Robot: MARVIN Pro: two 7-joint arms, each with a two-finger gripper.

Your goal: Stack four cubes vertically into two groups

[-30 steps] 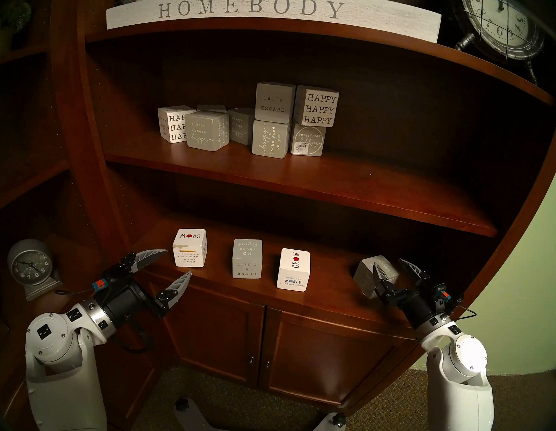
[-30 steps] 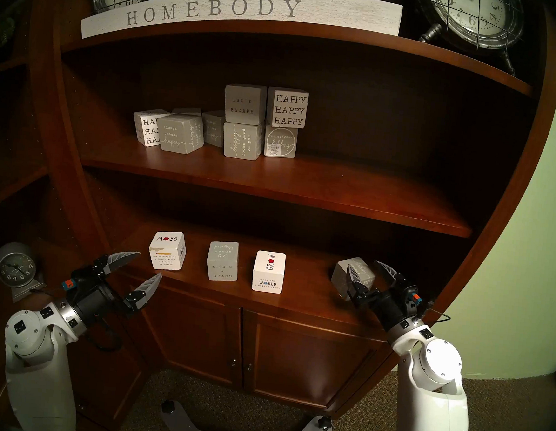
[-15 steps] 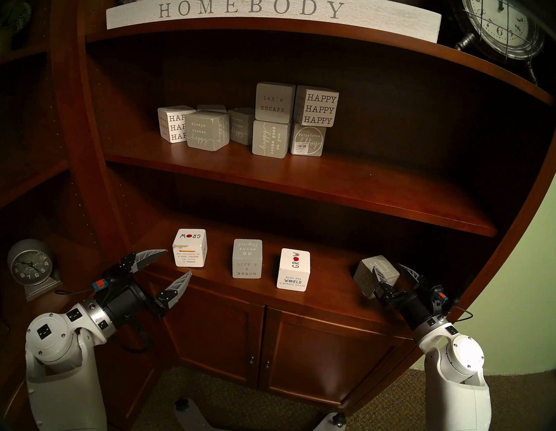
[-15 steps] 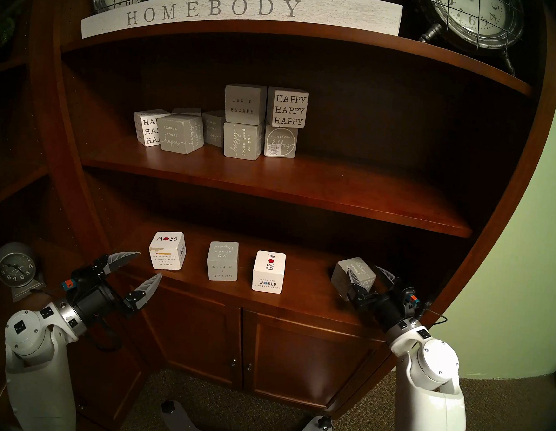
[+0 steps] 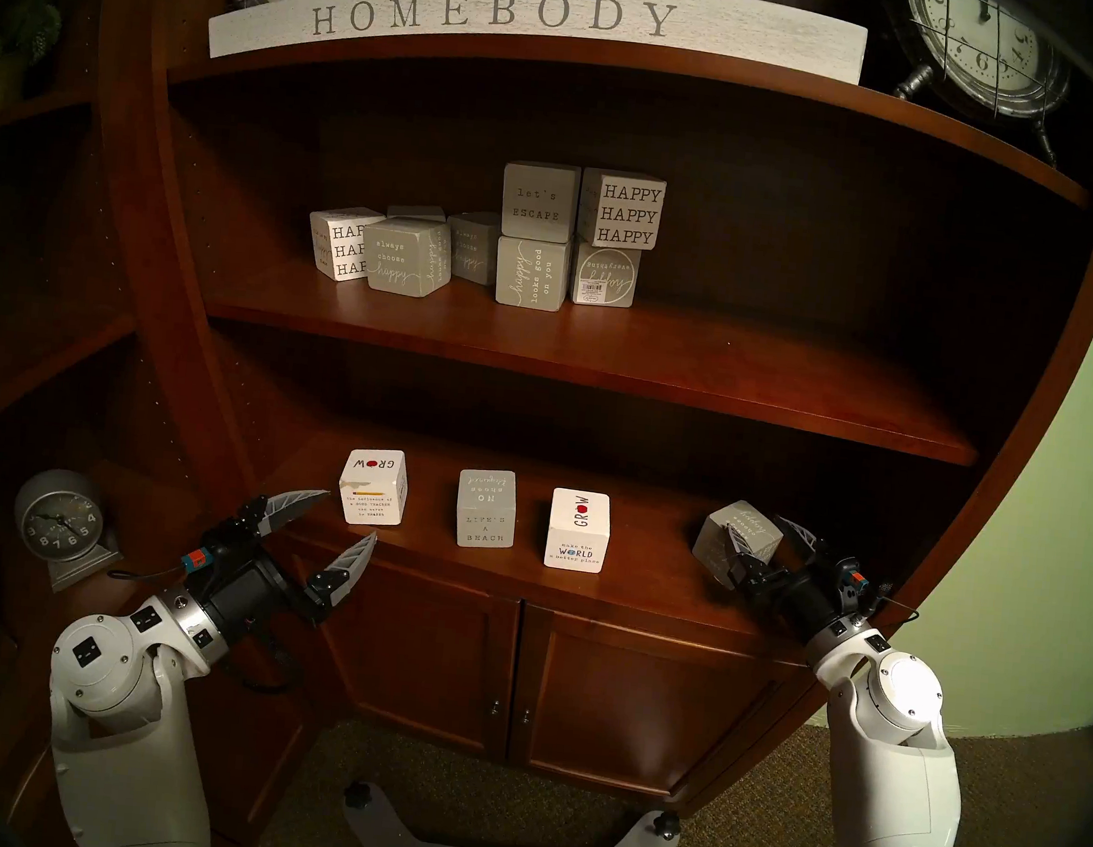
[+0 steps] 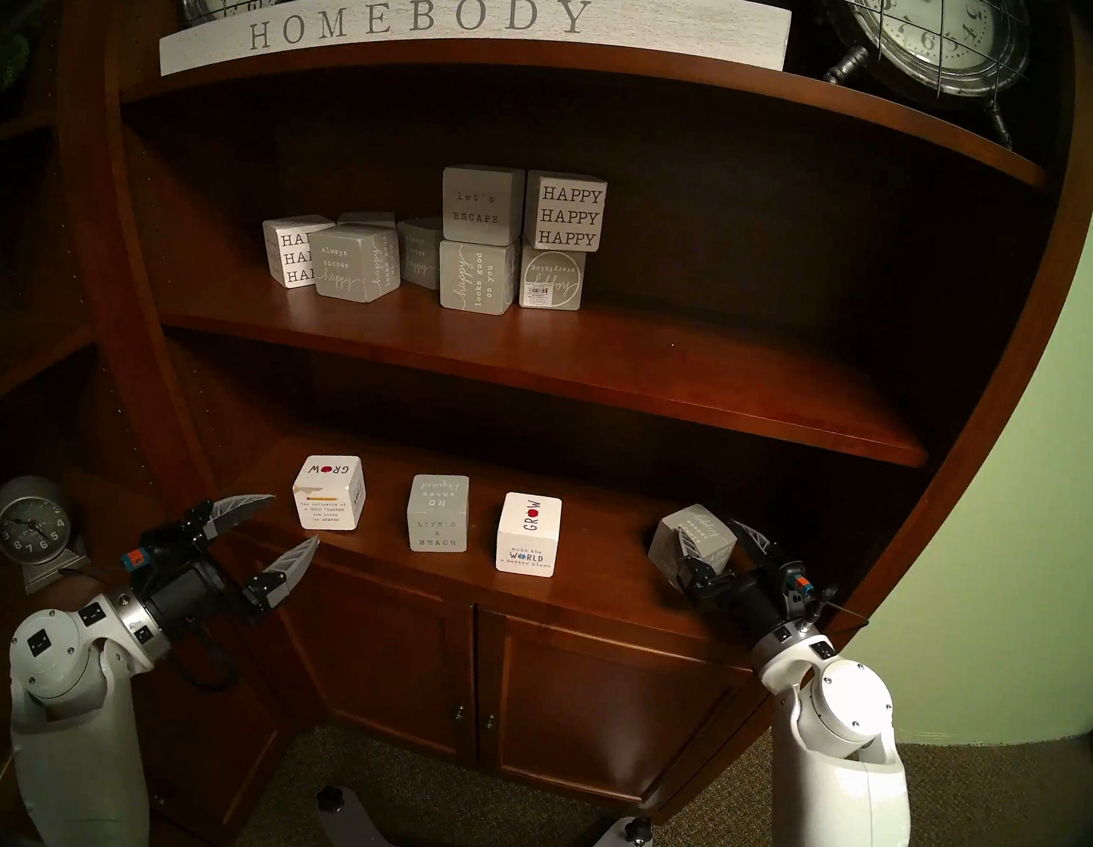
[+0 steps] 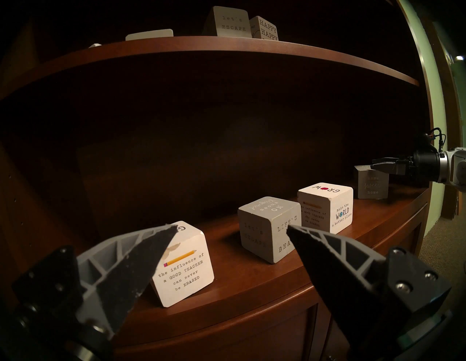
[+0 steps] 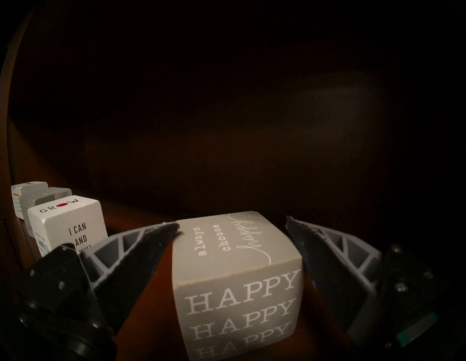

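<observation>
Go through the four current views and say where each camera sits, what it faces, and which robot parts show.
Head stereo left: high, facing the bookcase; both arms, left end effector and right end effector show.
Head stereo right: nearly the same picture.
Left wrist: behind its open fingers, facing the left GROW cube and along the row.
Right wrist: facing the grey HAPPY cube between its open fingers.
Shared: the right GROW cube appears in all views.

Head views high, facing shelves (image 5: pixel 582 587), wrist views low, close
</observation>
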